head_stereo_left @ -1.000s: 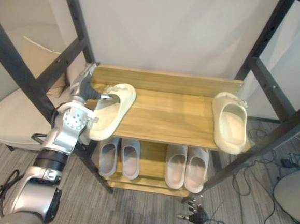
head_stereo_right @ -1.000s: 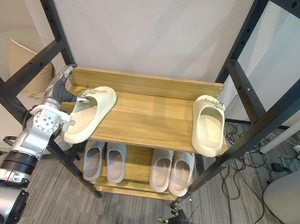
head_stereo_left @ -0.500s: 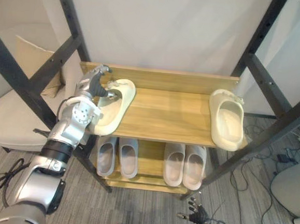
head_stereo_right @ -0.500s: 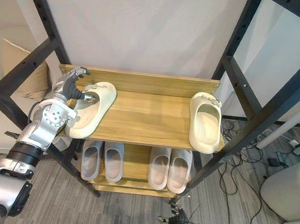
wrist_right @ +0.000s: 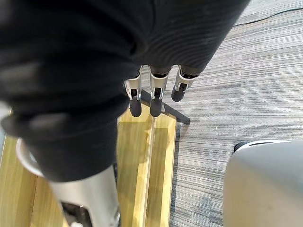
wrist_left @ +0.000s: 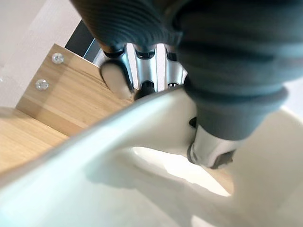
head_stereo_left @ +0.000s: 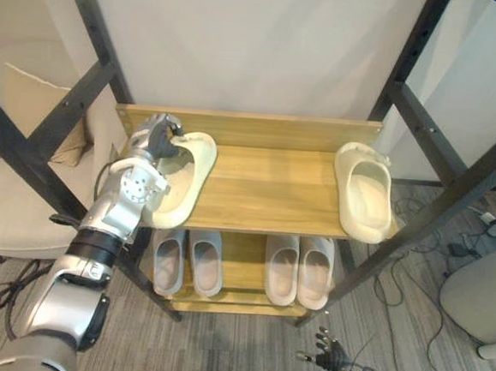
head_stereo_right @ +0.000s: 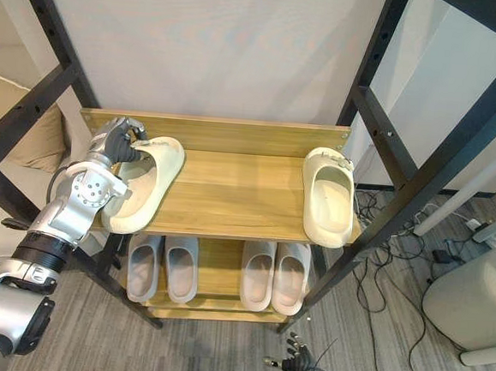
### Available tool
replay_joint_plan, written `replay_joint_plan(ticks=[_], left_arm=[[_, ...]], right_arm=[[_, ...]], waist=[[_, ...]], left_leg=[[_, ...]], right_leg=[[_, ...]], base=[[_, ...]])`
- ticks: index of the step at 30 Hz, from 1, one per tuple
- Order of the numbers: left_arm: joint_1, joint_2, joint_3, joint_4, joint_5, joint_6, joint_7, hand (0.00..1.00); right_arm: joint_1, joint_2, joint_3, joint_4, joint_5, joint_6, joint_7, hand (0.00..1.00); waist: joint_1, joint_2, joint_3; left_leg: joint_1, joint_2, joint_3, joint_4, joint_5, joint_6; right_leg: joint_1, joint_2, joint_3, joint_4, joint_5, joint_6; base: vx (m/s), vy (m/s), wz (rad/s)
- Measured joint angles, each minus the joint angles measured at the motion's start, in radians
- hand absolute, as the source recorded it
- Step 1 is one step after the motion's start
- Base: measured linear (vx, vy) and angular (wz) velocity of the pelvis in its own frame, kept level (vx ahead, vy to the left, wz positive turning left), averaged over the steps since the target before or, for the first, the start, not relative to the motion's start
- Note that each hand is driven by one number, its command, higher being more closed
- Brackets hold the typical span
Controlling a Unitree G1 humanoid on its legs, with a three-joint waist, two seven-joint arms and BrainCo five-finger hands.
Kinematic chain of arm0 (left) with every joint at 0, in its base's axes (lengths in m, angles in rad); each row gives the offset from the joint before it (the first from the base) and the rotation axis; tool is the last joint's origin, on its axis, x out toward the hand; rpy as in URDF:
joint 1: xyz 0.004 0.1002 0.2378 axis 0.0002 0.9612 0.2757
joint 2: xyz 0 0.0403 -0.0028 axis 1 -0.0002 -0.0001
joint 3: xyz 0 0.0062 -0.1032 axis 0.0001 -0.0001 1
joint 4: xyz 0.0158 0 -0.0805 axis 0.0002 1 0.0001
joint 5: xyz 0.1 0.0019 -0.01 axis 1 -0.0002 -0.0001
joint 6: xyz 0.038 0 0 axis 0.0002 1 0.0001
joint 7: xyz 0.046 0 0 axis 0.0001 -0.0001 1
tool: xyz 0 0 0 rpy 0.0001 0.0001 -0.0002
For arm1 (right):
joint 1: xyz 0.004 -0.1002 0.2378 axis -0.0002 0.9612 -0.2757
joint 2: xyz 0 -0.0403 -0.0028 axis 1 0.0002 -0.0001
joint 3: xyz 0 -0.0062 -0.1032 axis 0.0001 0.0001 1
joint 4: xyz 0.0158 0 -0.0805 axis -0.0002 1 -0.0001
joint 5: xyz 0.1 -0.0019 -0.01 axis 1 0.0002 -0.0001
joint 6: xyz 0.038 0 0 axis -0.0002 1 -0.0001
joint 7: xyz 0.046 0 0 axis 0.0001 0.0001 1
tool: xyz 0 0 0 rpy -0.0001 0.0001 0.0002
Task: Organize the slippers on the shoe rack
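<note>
A cream slipper (head_stereo_left: pixel 182 180) lies heel-forward at the left end of the wooden shoe rack's top shelf (head_stereo_left: pixel 265 191), its heel slightly over the front edge. My left hand (head_stereo_left: pixel 153 137) sits at the slipper's toe end. In the left wrist view its fingers (wrist_left: pixel 116 78) are curled over the slipper's strap (wrist_left: pixel 142 137), with the thumb under it. The matching cream slipper (head_stereo_left: pixel 364 190) rests at the shelf's right end. My right hand (head_stereo_left: pixel 330 360) hangs low near the floor, its fingers (wrist_right: pixel 151 97) straight.
Two pairs of grey slippers (head_stereo_left: pixel 189 260) (head_stereo_left: pixel 297 268) stand on the lower shelf. Black metal posts (head_stereo_left: pixel 87 48) (head_stereo_left: pixel 420 79) flank the rack. A beige cushioned seat (head_stereo_left: pixel 15 197) is at the left, a grey seat (head_stereo_left: pixel 480 298) at the right, and cables lie on the floor.
My left hand's fingers have gone from straight to curled round the left slipper's strap. The camera has shifted; the right slipper and right hand stay put.
</note>
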Motion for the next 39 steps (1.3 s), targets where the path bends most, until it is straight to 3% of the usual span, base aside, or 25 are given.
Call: replay_joint_plan(ticks=[12, 23, 37, 38, 39], left_arm=[[-0.001, -0.158, -0.112, -0.125, -0.041, -0.018, 0.003, 1.0], [-0.088, -0.267, -0.198, -0.109, -0.04, -0.031, 0.003, 1.0], [-0.203, -0.274, -0.201, 0.004, -0.017, 0.016, 0.027, 1.0], [-0.203, -0.279, -0.198, 0.007, -0.017, 0.018, 0.027, 0.0], [-0.203, -0.288, -0.189, 0.014, -0.017, 0.021, 0.028, 0.0]], right_arm=[[0.001, -0.005, -0.005, -0.024, 0.019, 0.003, -0.004, 0.0], [0.043, -0.003, -0.021, -0.087, 0.021, 0.005, -0.017, 0.0], [0.167, 0.026, -0.059, -0.189, 0.038, 0.013, -0.028, 0.0], [0.169, 0.029, -0.063, -0.19, 0.039, 0.013, -0.031, 0.0], [0.171, 0.032, -0.069, -0.191, 0.039, 0.012, -0.034, 0.0]], waist=[[-0.02, 0.012, 0.021], [-0.04, 0.014, 0.032], [-0.066, 0.024, 0.038], [-0.066, 0.024, 0.037], [-0.066, 0.024, 0.037]], left_leg=[[0.015, 0.0, 0.022, 0.0, -0.011, 0.006], [0.012, -0.009, 0.087, 0.035, -0.045, 0.02], [-0.005, -0.015, 0.131, 0.069, -0.071, 0.022], [-0.005, -0.015, 0.132, 0.069, -0.072, 0.023], [-0.005, -0.016, 0.132, 0.069, -0.073, 0.023]], right_leg=[[-0.003, 0.0, 0.032, 0.015, 0.0, 0.0], [-0.043, -0.007, 0.11, 0.069, -0.012, 0.013], [-0.089, -0.019, 0.146, 0.12, -0.03, 0.019], [-0.089, -0.019, 0.146, 0.12, -0.03, 0.019], [-0.089, -0.02, 0.146, 0.12, -0.03, 0.019]], base=[[0.0, -0.002, -0.07], [-0.01, 0.009, -0.19], [-0.01, 0.005, -0.08], [0.0, 0.0, 0.0], [0.0, 0.0, 0.0]])
